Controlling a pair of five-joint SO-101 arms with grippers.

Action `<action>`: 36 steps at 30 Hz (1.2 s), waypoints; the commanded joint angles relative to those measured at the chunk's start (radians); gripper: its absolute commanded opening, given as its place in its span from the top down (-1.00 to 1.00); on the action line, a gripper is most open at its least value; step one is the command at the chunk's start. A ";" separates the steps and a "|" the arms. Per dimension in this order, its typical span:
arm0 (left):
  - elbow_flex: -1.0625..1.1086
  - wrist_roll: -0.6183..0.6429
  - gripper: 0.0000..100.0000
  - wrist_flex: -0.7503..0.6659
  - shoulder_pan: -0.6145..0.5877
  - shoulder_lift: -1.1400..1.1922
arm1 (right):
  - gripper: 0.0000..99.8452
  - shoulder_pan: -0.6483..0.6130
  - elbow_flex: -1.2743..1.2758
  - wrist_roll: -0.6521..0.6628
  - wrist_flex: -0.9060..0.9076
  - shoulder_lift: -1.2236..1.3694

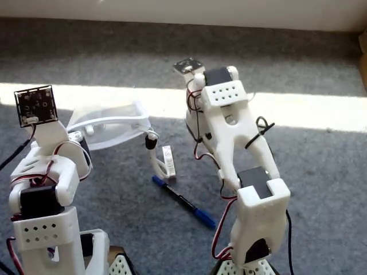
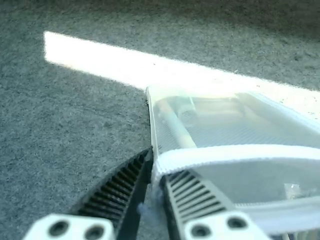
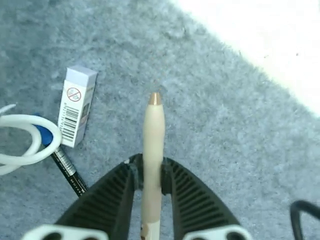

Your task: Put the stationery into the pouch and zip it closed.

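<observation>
A see-through mesh pouch (image 1: 112, 129) (image 2: 225, 130) with a white zip band lies on grey carpet, with a pale pen-like item (image 2: 172, 125) inside. My left gripper (image 2: 156, 167) (image 1: 77, 136) is shut on the pouch's corner edge. Held just above the carpet, my right gripper (image 3: 148, 165) is shut on a cream pen (image 3: 153, 130) with a gold tip. A small white eraser box (image 1: 167, 161) (image 3: 77, 107) and a blue-and-black pen (image 1: 183, 202) (image 3: 65, 170) lie between the arms.
A white cord-like loop (image 3: 30, 137) (image 1: 155, 160) lies beside the eraser box. A bright sunlit band (image 1: 309, 112) crosses the carpet behind the pouch. Open carpet lies to the right of the right arm.
</observation>
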 commanded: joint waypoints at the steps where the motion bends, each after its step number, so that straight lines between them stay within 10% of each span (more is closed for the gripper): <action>1: -0.012 -0.006 0.98 -0.018 0.024 -0.019 | 0.99 0.012 -0.067 0.002 0.039 -0.035; 22: -0.012 -0.008 0.98 -0.018 0.024 -0.015 | 0.99 -0.097 0.456 -0.051 -0.217 -0.700; 36: -0.010 -0.008 0.98 -0.018 0.022 -0.015 | 0.99 -0.243 0.582 -0.359 -0.292 -0.924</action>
